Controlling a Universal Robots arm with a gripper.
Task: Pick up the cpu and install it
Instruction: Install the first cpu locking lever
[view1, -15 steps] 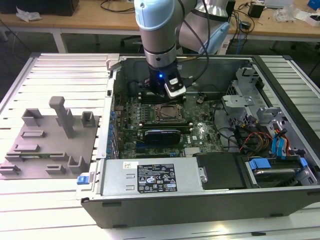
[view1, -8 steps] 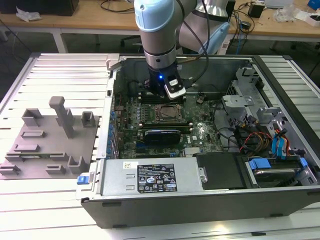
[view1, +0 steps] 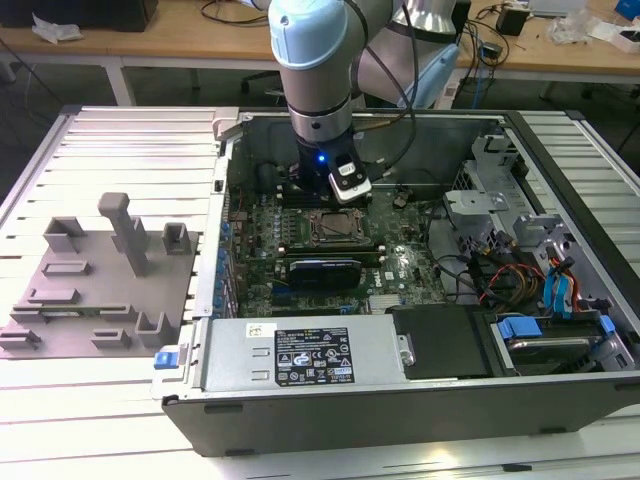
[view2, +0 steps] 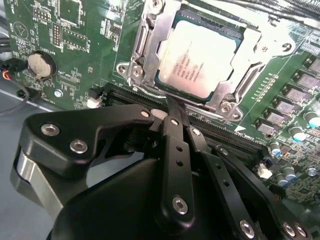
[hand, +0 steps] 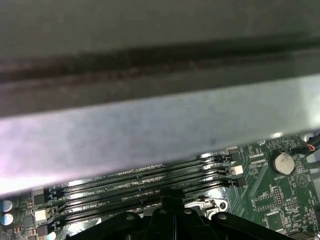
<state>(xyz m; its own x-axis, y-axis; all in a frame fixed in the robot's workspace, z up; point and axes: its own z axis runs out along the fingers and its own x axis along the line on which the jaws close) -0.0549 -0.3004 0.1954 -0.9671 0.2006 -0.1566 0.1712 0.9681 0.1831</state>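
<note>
CPU (view2: 197, 60) lies flat in the metal socket frame (view2: 145, 47) on the green motherboard (view2: 75, 50), its silvery top showing in the second wrist view. From where I stand the gripper (view2: 172, 107) hangs just beside the socket's edge, fingers drawn together into one narrow tip and holding nothing. A coin cell (view2: 40, 65) sits at about nine o'clock from the chip, and the memory slots (hand: 150, 185) run alongside
</note>
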